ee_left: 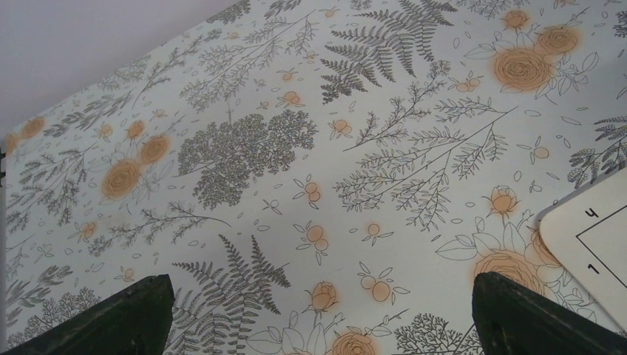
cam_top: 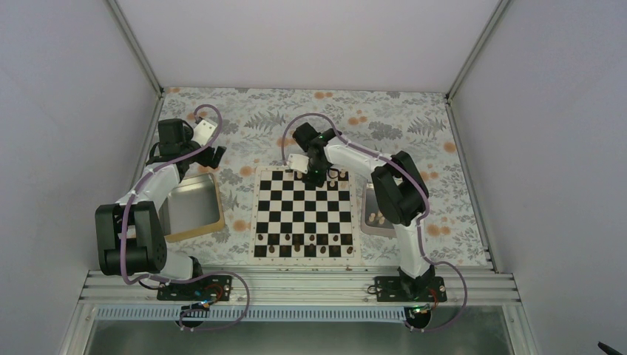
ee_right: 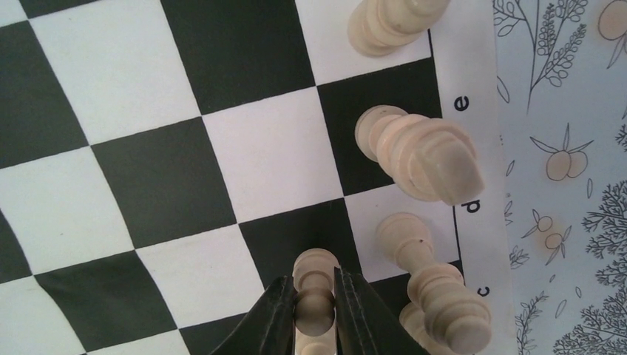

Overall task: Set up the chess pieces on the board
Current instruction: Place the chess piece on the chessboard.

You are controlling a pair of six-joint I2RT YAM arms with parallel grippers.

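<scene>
Right gripper (ee_right: pixel 316 309) is clamping a pale pawn (ee_right: pixel 316 290) betw both fingers at the bottom centre of the wrist view, w/ the head poking up out of the pinch. It's hanging over a dark square of the board (ee_right: pixel 148 177), one row in from the lettered edge. Can't tell if the base is touching down, the fingers are hiding it. In the top view that spot is at the board's far edge, upper middle of the frame.

Other pale pieces (ee_right: pixel 421 155) are standing along the edge row on the right of the wrist view, and the closest one (ee_right: pixel 408 240) is just beside the right finger. That's what's worrying me imo: when the fingers are spreading to let go, the right one could be bumping that neighbour and tipping it, prob into the next one too. Also, if the pawn isn't sitting flat at release, it's tiny and could be wobbling over or ending up across a line.

Left gripper (ee_left: pixel 319 299) is spread wide w/ nothing in it, hovering over the flowered cloth (ee_left: pixel 244 155) at upper left of the top view, so no clash there. More pale pieces are sitting in the steel tray (cam_top: pixel 375 232) right of the board. Dark pieces (cam_top: pixel 296 249) are lining the near row.
</scene>
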